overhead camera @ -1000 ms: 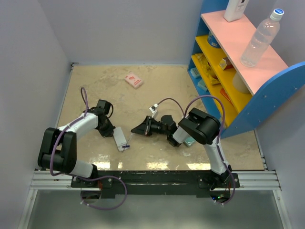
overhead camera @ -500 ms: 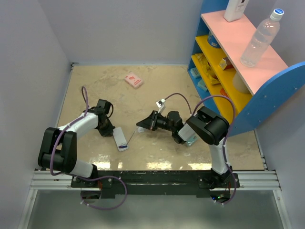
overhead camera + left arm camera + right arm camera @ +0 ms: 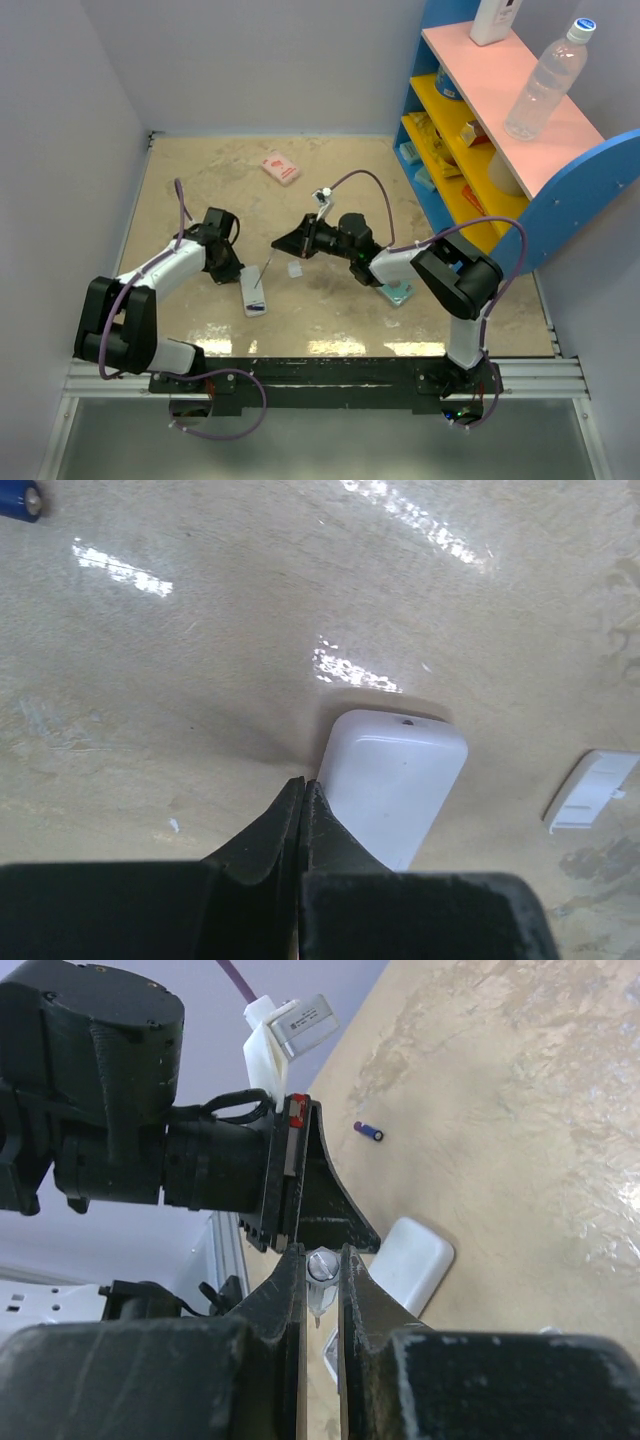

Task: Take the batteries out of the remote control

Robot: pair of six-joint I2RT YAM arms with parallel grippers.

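Here: left gripper point(image 3: 302, 786) closed, empty, beside remote control point(image 3: 395, 780); right gripper point(image 3: 321, 1251) clamps thin metal tool; loose cover point(image 3: 590, 792) nearby.

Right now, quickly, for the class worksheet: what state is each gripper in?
Left gripper: closed, empty, tips beside the remote.
Right gripper: closed on what looks like a thin screwdriver-like tool.

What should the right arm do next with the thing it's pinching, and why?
Probably lower the tool to the remote and pry out the remaining battery. It is shut on a thin metal tool, over the remote control; a blue battery already lies out, and the left gripper, shut, touches the remote's edge.
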